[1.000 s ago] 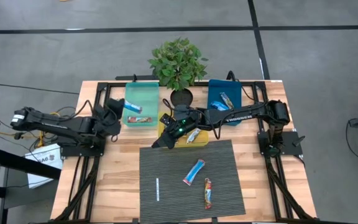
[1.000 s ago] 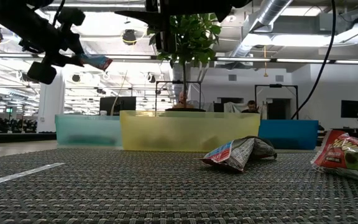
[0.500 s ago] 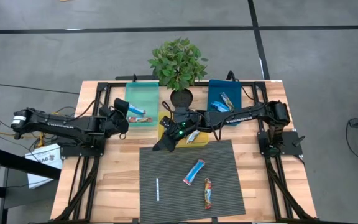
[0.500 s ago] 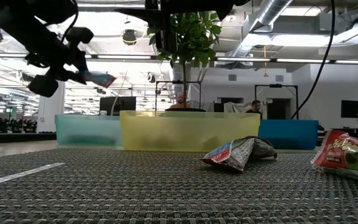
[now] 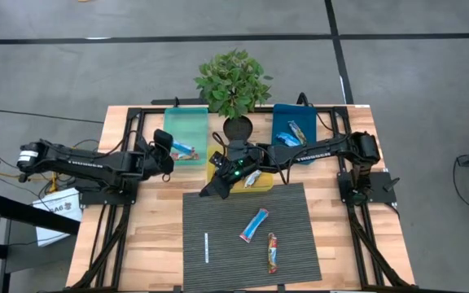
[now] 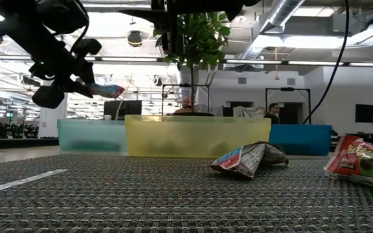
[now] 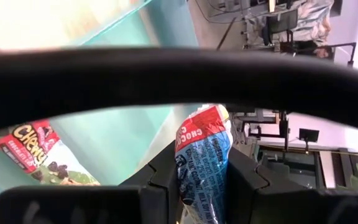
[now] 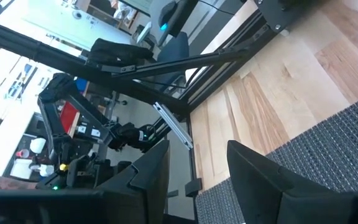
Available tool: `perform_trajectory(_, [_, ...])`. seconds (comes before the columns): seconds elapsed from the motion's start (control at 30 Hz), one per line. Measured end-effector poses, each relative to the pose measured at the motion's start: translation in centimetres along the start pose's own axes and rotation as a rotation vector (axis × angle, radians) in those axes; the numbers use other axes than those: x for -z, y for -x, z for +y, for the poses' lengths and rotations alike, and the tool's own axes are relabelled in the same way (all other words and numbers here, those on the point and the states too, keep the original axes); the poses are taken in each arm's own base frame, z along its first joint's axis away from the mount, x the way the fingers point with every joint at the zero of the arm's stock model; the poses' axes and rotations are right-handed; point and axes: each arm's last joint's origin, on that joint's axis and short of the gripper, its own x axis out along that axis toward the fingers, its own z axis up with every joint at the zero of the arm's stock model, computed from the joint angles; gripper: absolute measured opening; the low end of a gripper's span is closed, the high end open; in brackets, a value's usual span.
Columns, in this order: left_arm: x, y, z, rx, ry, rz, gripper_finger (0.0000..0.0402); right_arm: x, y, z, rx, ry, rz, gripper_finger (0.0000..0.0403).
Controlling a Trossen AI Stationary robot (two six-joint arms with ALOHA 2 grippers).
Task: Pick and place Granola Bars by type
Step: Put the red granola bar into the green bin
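The left gripper [image 5: 169, 149] hangs over the left edge of the teal bin [image 5: 184, 122], at about 10 o'clock from the mat's centre, its fingers pinched narrowly on a blue granola bar [image 7: 202, 163]. In the left wrist view the bar stands between the two dark pads, and a red-orange Chewy bar [image 7: 39, 151] lies on the teal bin's floor beside it. In the low view the held bar [image 6: 105, 90] sits clear above the bin's rim.

The right gripper [image 5: 215, 184] waits at the near-left corner of the yellow bin [image 5: 216, 172], at 10 to 11 o'clock from the mat, over the mat's far edge; its fingers [image 8: 261, 176] stand part open around nothing.

On the dark woven mat [image 5: 218, 220] lie a second blue bar [image 5: 254, 225] near the centre, a red-orange bar [image 5: 272, 252] at 5 o'clock of it, and a thin white stick [image 5: 206, 248] at 8 o'clock. A multicoloured bar [image 5: 253, 177] rests in the yellow bin, and two wrapped bars [image 5: 291, 133] lie in the dark blue bin [image 5: 283, 114] at 1 o'clock. A potted plant [image 5: 234, 81] stands behind the bins.
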Motion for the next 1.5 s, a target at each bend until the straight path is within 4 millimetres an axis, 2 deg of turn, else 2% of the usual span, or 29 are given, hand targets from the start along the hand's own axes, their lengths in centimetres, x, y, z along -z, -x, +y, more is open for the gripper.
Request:
perform_trajectory(0.13, [-0.1,-0.1,-0.1,0.0,0.003,-0.012,0.009,0.0,0.0,0.0,-0.001,0.0,0.001,0.015])
perform_trajectory(0.43, [-0.1,-0.2,-0.1,-0.002,0.014,-0.007,0.0155,0.2,-0.1,0.2,-0.004,0.002,0.006,0.015])
perform_trajectory(0.6, [-0.1,-0.2,-0.1,-0.003,0.015,-0.005,0.0177,0.4,-0.2,0.3,-0.008,0.004,0.012,0.015])
perform_trajectory(0.87, [0.2,-0.2,-0.3,-0.004,0.05,0.029,0.0181,0.4,-0.2,0.3,-0.007,0.003,0.011,0.015])
perform_trajectory(1.2, [0.3,-0.2,-0.2,-0.034,0.005,0.072,0.0181,0.4,-0.2,0.3,-0.007,0.003,0.011,0.015])
perform_trajectory(1.33, [0.2,0.0,-0.4,-0.019,-0.07,0.081,0.0181,0.4,-0.2,0.3,-0.011,0.003,0.016,0.015])
perform_trajectory(1.5, [0.0,0.8,-1.3,0.051,-0.259,0.127,0.0181,0.5,-0.2,0.2,-0.006,-0.027,0.031,0.015])
